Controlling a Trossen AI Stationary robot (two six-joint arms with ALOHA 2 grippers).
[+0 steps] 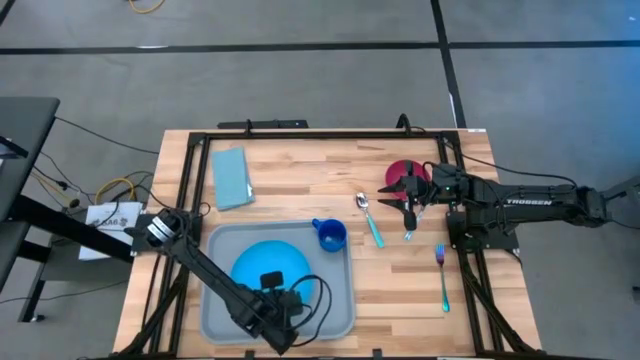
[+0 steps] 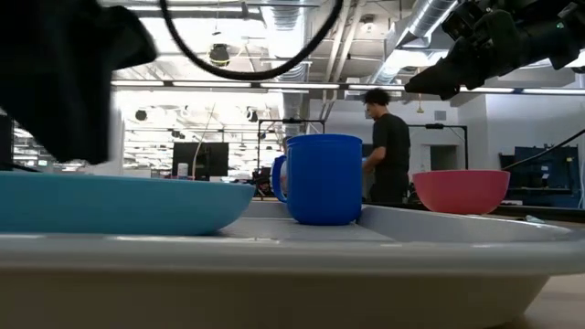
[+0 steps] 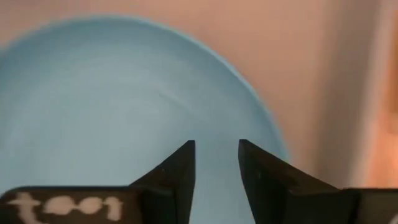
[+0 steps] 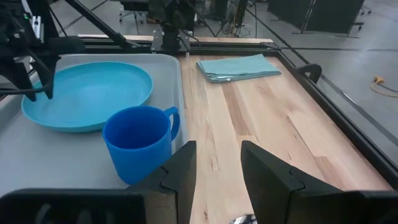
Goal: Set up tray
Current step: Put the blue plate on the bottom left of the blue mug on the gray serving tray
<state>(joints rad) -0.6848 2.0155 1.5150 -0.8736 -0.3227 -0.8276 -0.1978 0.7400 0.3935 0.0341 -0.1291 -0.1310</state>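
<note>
The grey-blue tray (image 1: 225,320) lies at the table's near edge. A round blue plate (image 1: 262,262) rests flat on its floor, and a blue cup (image 1: 331,236) stands upright in its far right corner. My left gripper (image 3: 216,143) hangs open just above the plate (image 3: 112,106), pointing steeply down, with nothing between its fingers. It also shows over the plate's edge in the right wrist view (image 4: 37,74). My right gripper (image 4: 217,144) waits open above the table's right part (image 1: 410,205), facing the cup (image 4: 137,146).
A folded teal napkin (image 1: 232,178) lies at the far left. A spoon (image 1: 370,216) and a fork (image 1: 441,276) lie to the right of the tray. A red bowl (image 1: 402,172) stands under the right arm. A person (image 2: 388,151) stands in the room behind.
</note>
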